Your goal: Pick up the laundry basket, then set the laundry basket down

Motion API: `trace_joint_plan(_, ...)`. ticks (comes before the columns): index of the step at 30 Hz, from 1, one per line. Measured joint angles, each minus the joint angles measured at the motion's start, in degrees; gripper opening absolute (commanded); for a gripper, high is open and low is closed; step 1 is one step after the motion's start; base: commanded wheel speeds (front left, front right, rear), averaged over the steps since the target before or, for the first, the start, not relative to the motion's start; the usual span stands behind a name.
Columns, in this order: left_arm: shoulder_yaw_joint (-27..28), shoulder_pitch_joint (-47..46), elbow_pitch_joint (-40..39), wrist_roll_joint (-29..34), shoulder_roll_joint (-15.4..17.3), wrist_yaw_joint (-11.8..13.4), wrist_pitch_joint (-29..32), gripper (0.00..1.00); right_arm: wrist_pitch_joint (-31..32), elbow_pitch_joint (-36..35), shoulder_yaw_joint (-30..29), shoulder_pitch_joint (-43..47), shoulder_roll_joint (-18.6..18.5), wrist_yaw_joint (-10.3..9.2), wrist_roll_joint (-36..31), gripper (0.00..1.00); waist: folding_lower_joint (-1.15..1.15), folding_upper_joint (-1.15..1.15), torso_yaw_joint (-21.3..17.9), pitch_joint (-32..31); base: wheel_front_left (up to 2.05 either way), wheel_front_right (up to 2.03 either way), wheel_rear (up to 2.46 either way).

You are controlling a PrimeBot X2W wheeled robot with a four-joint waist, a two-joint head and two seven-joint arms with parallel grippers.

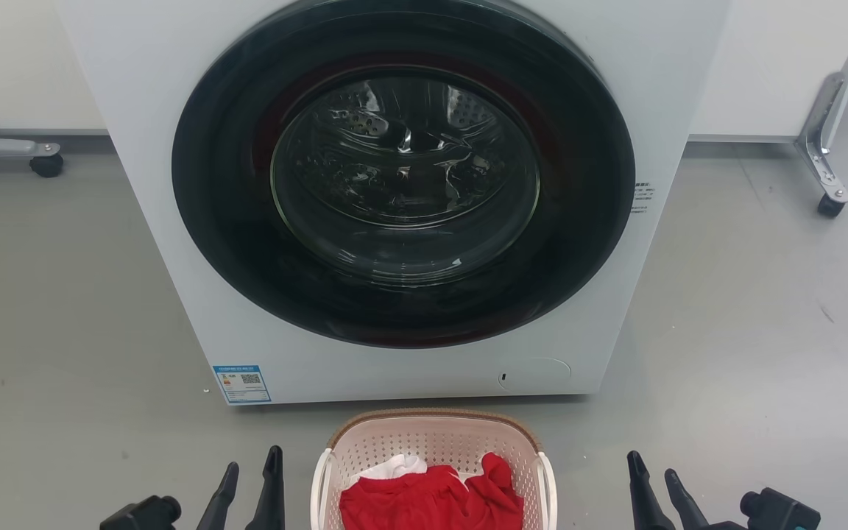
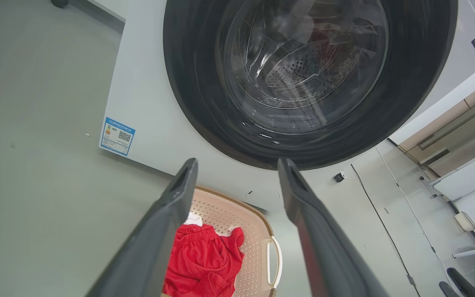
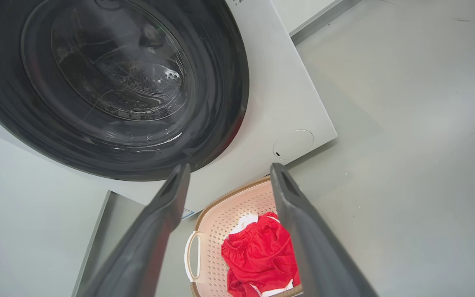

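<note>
At six o'clock in the head view, just before the washer (image 1: 159,221), the laundry basket (image 1: 431,442) sat on the floor (image 1: 63,331), holding red clothes (image 1: 431,504). The left gripper (image 1: 252,458) at seven o'clock and the right gripper (image 1: 651,464) at five flanked it without touching, jaws spread and empty.

floor (image 1: 63,331) grey | wall (image 1: 762,66) white | white washer (image 1: 140,110) centre | castered metal stand (image 1: 815,147) right
</note>
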Motion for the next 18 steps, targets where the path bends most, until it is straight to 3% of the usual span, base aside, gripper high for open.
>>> trace_joint_plan(18,-3.59,0.01,0.77,15.49,0.59,2.52,-3.66,1.0,-3.69,0.62,3.09,0.0,0.0,-2.31,-14.48,1.0,0.0,0.0,0.2,0.33,0.0,0.0,0.0)
